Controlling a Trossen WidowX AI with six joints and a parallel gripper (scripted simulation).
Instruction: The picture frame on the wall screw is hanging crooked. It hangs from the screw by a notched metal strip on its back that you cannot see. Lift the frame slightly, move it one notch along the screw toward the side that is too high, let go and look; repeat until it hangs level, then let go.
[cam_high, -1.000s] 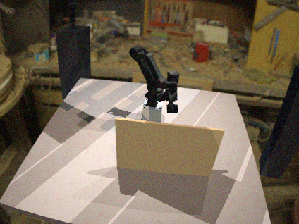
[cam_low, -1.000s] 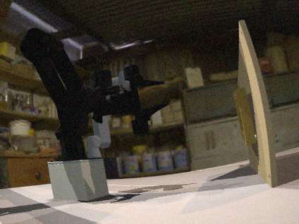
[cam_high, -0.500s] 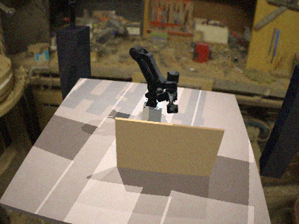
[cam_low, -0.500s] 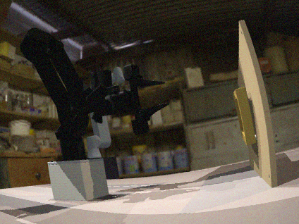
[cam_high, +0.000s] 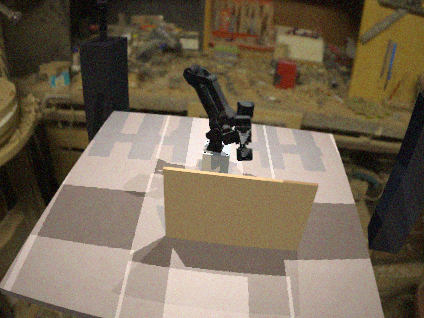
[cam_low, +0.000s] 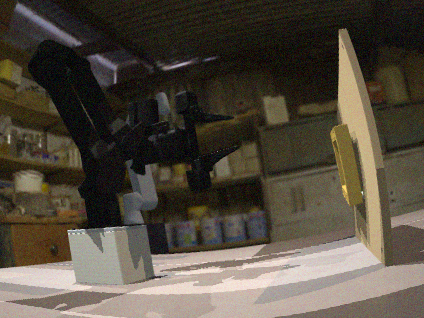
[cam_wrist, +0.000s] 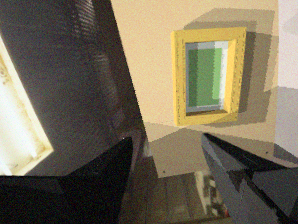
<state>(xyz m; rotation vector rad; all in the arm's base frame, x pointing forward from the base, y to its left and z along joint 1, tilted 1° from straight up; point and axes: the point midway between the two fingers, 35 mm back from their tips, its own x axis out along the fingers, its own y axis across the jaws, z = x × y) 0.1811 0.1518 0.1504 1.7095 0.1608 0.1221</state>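
One yellow picture frame (cam_wrist: 209, 76) hangs on a tan wall board (cam_low: 361, 120) standing on the bench (cam_high: 90, 220). The end effector (cam_low: 220, 134) hovers well apart from it, jaws open, holding nothing.

No text, label, brand, number or sign can be read in any view. The objects on the background shelves (cam_low: 30, 165) are too blurred to show any writing.
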